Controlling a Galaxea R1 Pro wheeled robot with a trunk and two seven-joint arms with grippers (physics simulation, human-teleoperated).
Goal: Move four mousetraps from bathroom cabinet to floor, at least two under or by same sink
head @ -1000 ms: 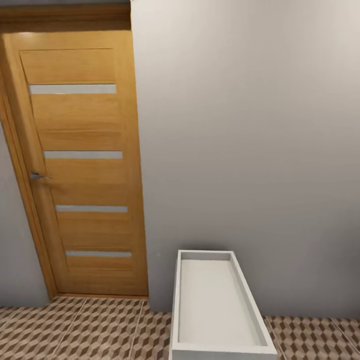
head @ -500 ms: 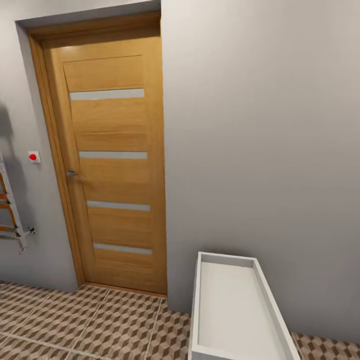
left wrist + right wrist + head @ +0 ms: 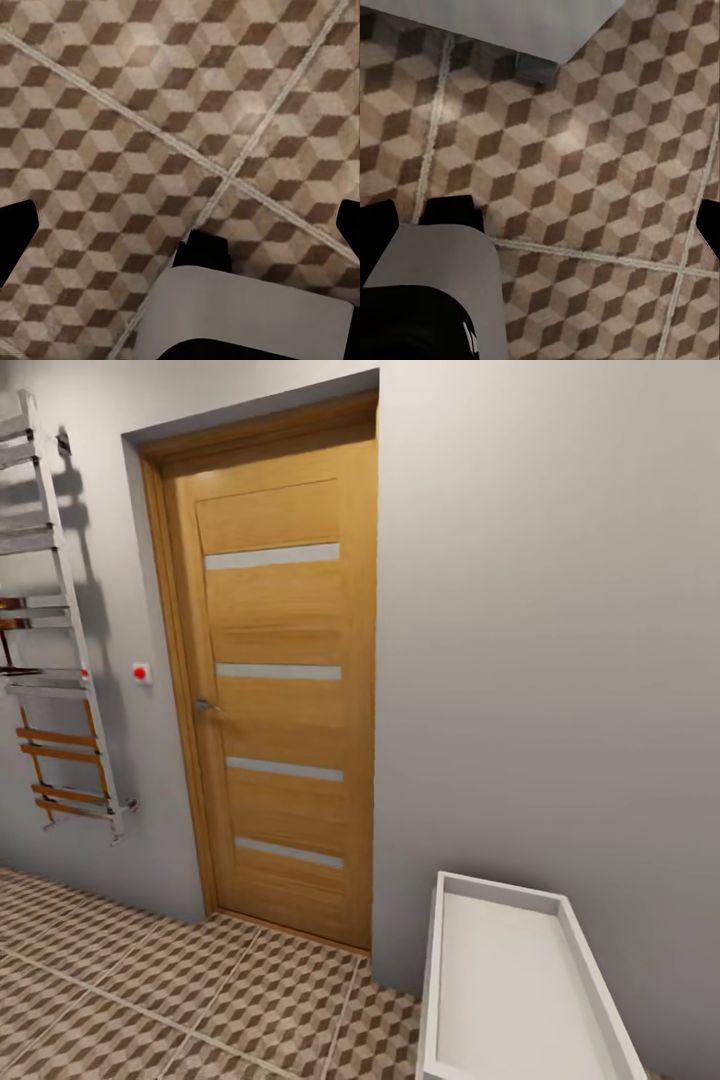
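Head view has swung leftward since a second ago: the wooden door (image 3: pixel 275 690) now stands nearer the middle, and a towel rail (image 3: pixel 55 630) and a small red wall button (image 3: pixel 140 672) have come into sight on the grey wall (image 3: pixel 540 640). One door with four pale glass strips, one towel rail, one button, and one open white box (image 3: pixel 520 985) at the lower right. The bathroom floor (image 3: pixel 170 990) with its cube-pattern tiles runs below the door.

Left wrist view looks straight down on the same floor, the dark fingers (image 3: pixel 16 232) spread wide at the picture's two edges, nothing between them. Right wrist view shows its fingers (image 3: pixel 711 225) likewise wide apart and empty over the tiles, with grey robot body parts close by.
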